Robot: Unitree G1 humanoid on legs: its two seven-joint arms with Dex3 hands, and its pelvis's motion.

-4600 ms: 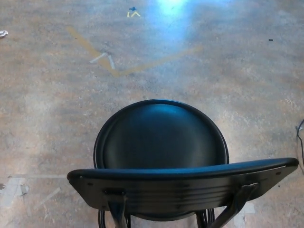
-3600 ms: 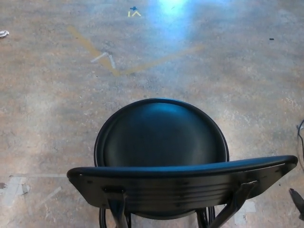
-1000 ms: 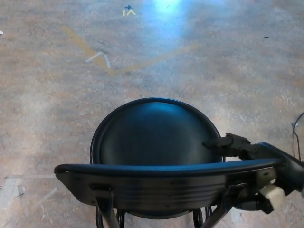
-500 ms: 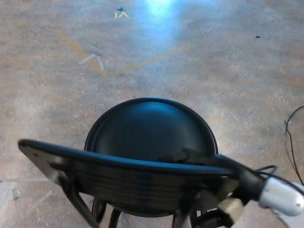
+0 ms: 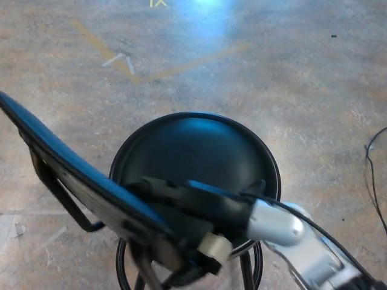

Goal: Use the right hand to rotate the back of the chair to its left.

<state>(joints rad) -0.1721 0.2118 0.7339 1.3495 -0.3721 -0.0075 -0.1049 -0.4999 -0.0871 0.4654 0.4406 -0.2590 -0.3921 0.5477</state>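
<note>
Nearest cam: right arm's silver forearm (image 5: 275, 222) comes in from bottom right, black right hand (image 5: 181, 196) reaching left across the seat's near edge to the black curved plastic chair backrest (image 5: 72, 169). Hand is on the backrest's near/lower end, fingers (image 5: 158, 186) look wrapped over its top edge w/ a beige block (image 5: 213, 246) just below; grip partly blurred but reads as clamped on the backrest. Backrest runs diagonally, from pic's upper-left edge down to bottom centre, sitting on the left side of the round black glossy seat (image 5: 199, 154); black metal bracket (image 5: 57, 193) under it. Seat is centre frame, chair legs (image 5: 248, 272) visible below. Black cable (image 5: 375, 175) on the floor at right edge. Beyond: mottled brown concrete floor (image 5: 290, 78) w/ yellow tape lines (image 5: 139, 69), bright blue-white glare (image 5: 208, 9) top centre. Left hand not visible.
</note>
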